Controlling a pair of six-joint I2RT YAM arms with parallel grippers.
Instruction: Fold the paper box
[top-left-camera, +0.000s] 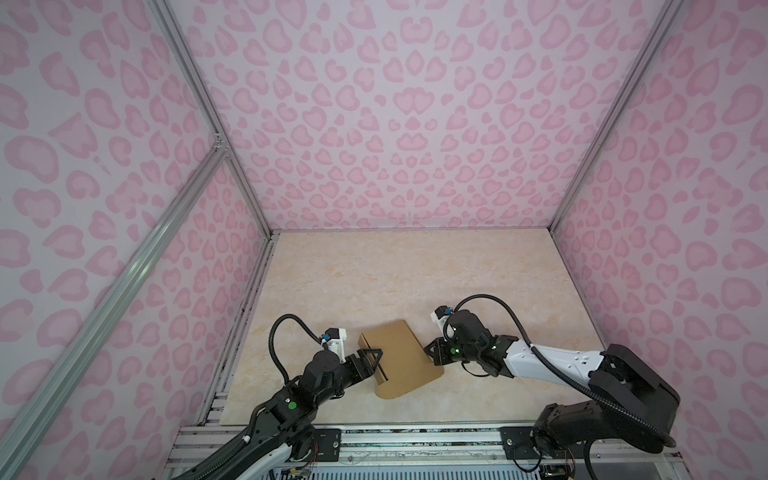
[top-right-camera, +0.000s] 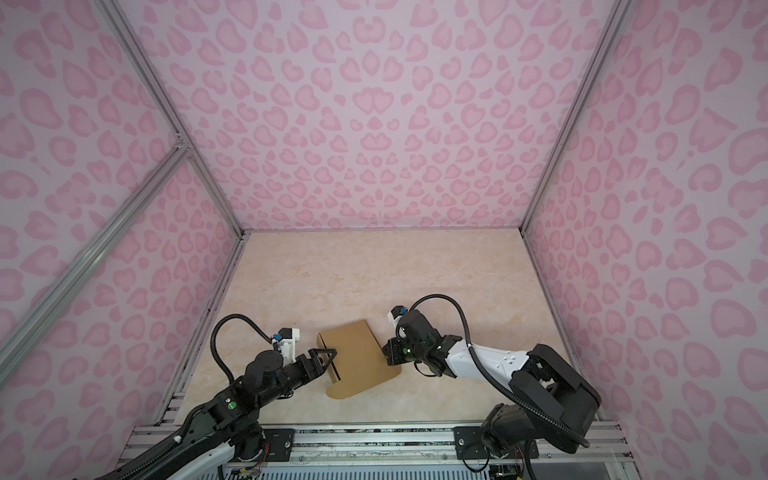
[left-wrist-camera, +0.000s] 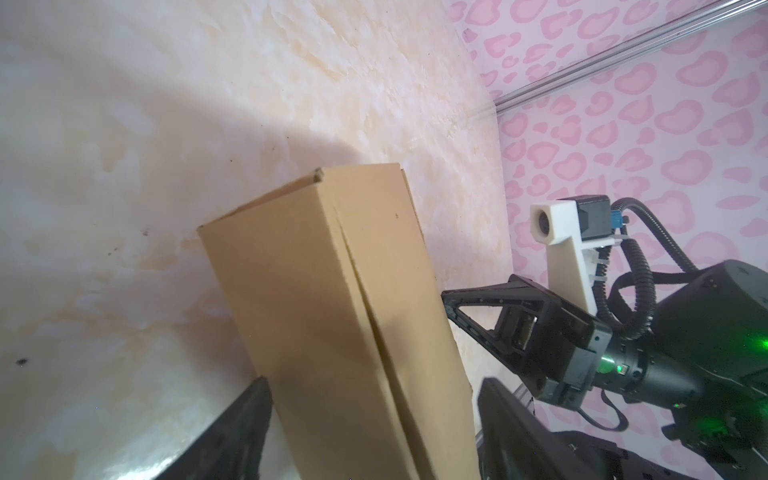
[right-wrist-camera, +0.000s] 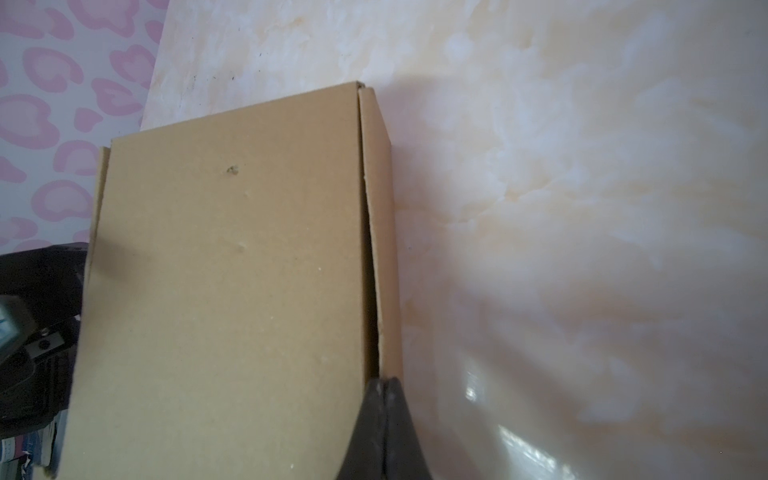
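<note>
Setting: marble-look table inside a booth with pink heart-spotted walls, seen from above in both top views.
Box: brown cardboard box lay near the front middle of the table, between the two arms, turned at a slant.
Box form: lid was down over the body; a seam ran where the lid met a side wall in each wrist view.
Flap: a flap with rounded corners stuck out from the near end, level with the lid.
Left claw: left claw was spread wide at the box's left end, with one of its fingers on each side of that end.
Left contact: one finger looked against the cardboard; a thin gap showed at its partner, so no firm grip could be told.
Right claw: right claw was closed, tips pressed together, at the box's right side.
Right contact: its tips met the box where lid and side wall joined; whether cardboard was pinched between them could not be told.
Arms: both reached in from the front rail, left arm on the left, right arm on the right.
</note>
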